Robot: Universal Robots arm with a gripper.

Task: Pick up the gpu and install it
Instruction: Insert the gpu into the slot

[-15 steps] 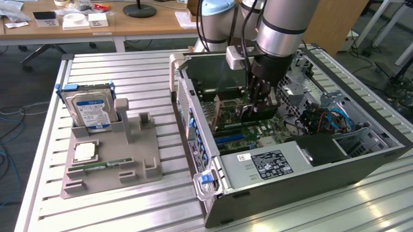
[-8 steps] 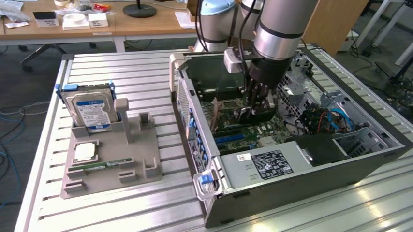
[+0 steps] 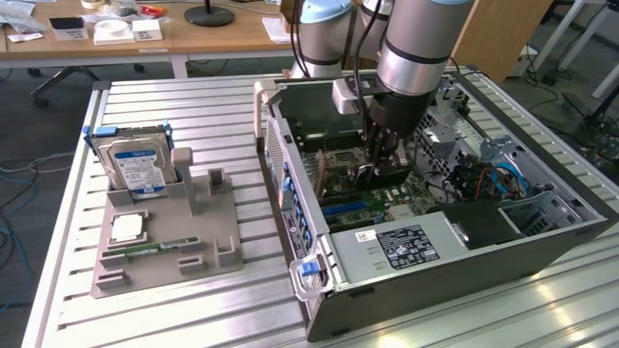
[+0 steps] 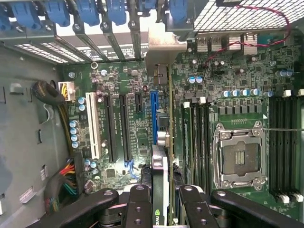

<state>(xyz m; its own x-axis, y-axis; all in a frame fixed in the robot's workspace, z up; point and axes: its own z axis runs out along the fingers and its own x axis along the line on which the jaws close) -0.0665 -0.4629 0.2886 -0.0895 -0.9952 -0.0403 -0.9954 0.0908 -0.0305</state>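
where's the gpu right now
The gpu stands on edge between the fingers of the gripper, inside the open computer case. In the wrist view it sits over the motherboard beside the blue expansion slot.

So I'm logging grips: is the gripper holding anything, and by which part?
Yes: the gripper holds the gpu edge-on by its upper edge, inside the computer case.

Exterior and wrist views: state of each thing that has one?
gripper: shut on the gpu, inside the case
gpu: held on edge over the motherboard, bracket toward the rear slots
case: side open
CPU socket: empty
hard drive: standing upright in the holder
holder: on the table beside the case
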